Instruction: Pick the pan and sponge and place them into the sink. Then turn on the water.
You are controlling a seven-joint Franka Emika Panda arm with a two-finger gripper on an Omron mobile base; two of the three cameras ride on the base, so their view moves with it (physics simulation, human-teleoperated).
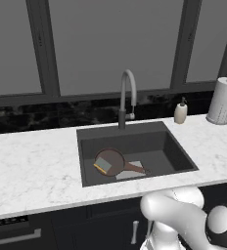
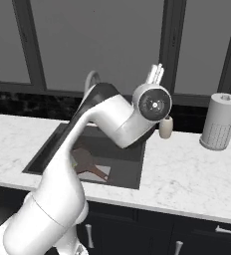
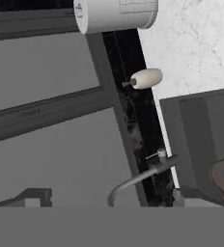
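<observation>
The pan (image 1: 110, 161) lay on the floor of the sink (image 1: 176, 146) with the sponge (image 1: 102, 166) resting in it, behind them stood the faucet (image 1: 127, 95) with no stream apparent, and the gripper (image 2: 156, 73), seemingly spread, hung above the counter (image 1: 32, 171).
</observation>
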